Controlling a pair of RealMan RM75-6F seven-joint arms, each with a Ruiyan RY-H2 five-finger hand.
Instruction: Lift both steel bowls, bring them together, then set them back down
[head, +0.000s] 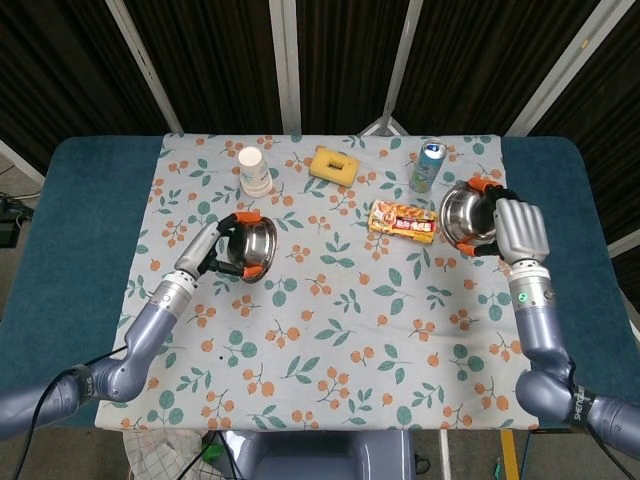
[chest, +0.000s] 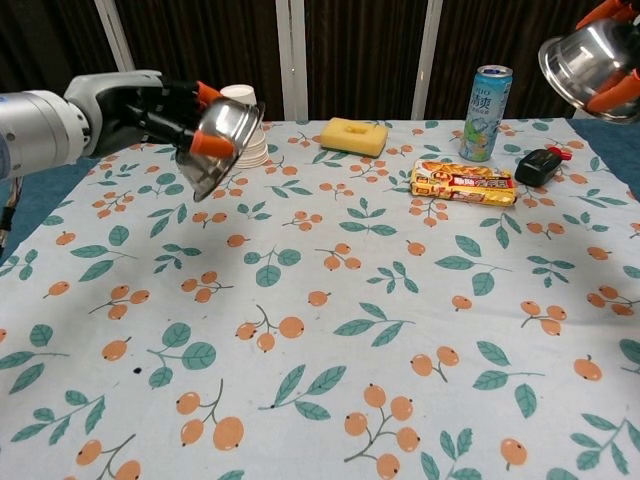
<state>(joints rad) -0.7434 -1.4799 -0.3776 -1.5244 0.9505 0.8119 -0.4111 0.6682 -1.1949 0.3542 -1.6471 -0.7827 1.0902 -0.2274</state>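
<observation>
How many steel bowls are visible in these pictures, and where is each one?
2. One shiny round steel bowl is held off the table by the left hand; the other steel bowl is held up by the right hand. None seems hidden.

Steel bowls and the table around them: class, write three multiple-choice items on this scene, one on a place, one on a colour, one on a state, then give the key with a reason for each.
1. Where does the snack packet lie?
A. Between the two steel bowls, nearer the right one
B. Left of the paper cups
C. At the near table edge

2. What colour is the sponge?
A. Blue
B. Yellow
C. Red

3. What state is the left steel bowl in?
A. Flat on the cloth
B. Stacked in the other bowl
C. Held off the table, tilted

Key: 1 A, since the head view shows it just left of the right steel bowl. 2 B, as both views show a yellow block. 3 C, because the left hand grips it in the air, as the right hand grips its own.
</observation>
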